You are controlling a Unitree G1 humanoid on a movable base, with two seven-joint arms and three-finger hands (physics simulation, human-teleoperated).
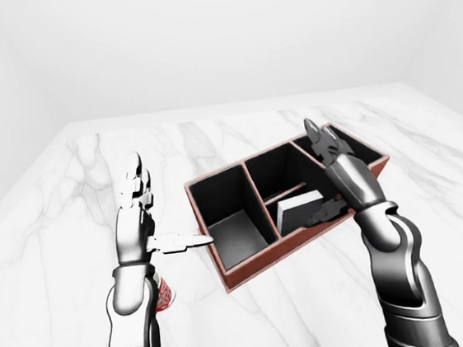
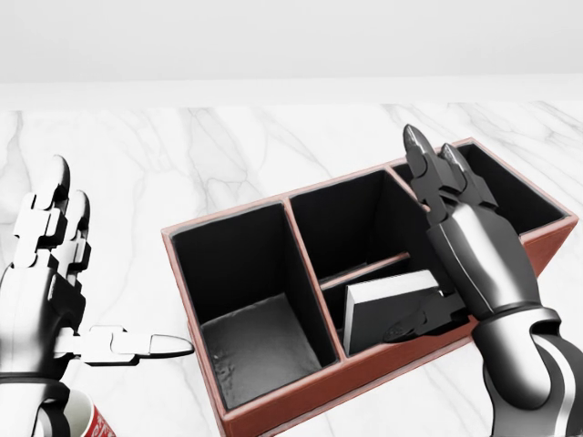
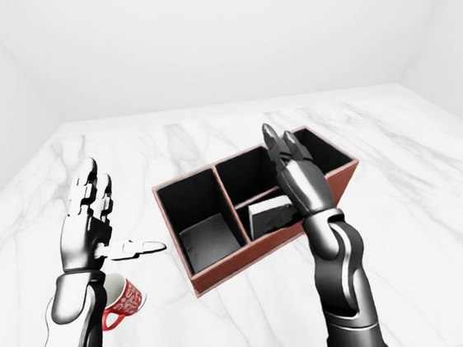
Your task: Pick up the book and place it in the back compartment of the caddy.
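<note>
The red-brown caddy (image 2: 301, 393) lies slantwise on the marble table. It has one large compartment at the left, a middle section split in two, and one compartment at the right. The grey-white book (image 2: 387, 308) stands tilted in the lower small middle compartment in the head view. My right hand (image 2: 439, 238) hovers open over the caddy's right part, fingers stretched upward in the view. Its thumb (image 2: 421, 320) lies by the book's lower right edge; contact is unclear. My left hand (image 2: 100, 273) is open at the left, apart from the caddy, with its thumb pointing toward the caddy's wall.
A red and white mug (image 3: 122, 301) stands on the table below my left hand. The marble table (image 1: 235, 132) stretches to a far edge at the top of the views, with white walls beyond.
</note>
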